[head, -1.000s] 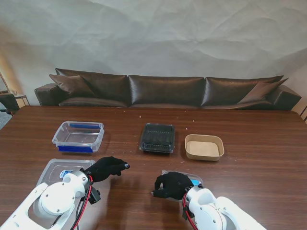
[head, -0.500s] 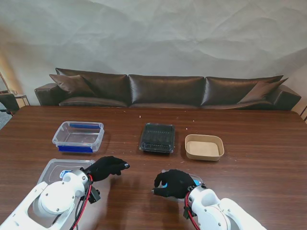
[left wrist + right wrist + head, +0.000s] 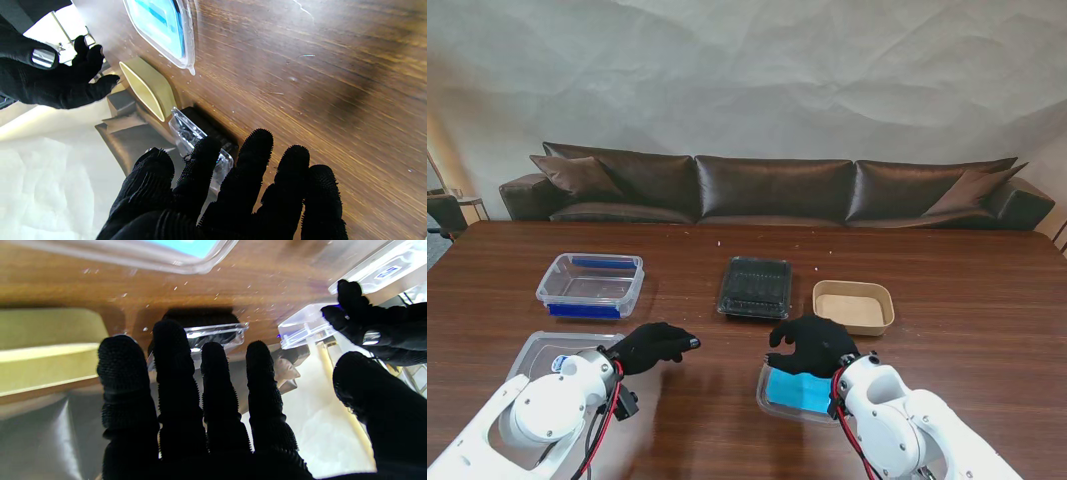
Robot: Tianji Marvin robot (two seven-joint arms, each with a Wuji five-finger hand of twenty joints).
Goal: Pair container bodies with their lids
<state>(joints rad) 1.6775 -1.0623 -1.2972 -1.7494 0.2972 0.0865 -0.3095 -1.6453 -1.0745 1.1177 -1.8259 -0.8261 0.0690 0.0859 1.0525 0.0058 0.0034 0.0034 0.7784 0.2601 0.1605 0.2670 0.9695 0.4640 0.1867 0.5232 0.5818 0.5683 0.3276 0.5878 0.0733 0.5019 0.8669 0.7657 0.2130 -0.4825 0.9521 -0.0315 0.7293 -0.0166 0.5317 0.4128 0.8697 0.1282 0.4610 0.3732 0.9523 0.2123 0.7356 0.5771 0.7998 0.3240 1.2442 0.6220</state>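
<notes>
A clear tub with blue latches (image 3: 590, 284) stands at the far left, with a black container under a clear lid (image 3: 754, 287) in the middle and a tan paper tray (image 3: 853, 306) to its right. A flat clear lid (image 3: 542, 349) lies under my left forearm. A second clear lid with a blue label (image 3: 795, 390) lies near me, right of centre. My right hand (image 3: 812, 343) hovers open past its far edge, holding nothing. Open as well, my left hand (image 3: 652, 346) has its fingers stretched over bare wood. The right wrist view shows the right hand's spread fingers (image 3: 173, 373) pointing at the black container (image 3: 213, 333).
A dark leather sofa (image 3: 772, 188) runs along the table's far edge. In the left wrist view the blue-labelled lid (image 3: 163, 26), tan tray (image 3: 146, 88) and black container (image 3: 191, 128) line up beyond my fingers. Bare wood lies between the two hands.
My right hand has come off the blue-labelled lid and moved farther from me toward the tan tray, uncovering the lid. The left hand has stayed put.
</notes>
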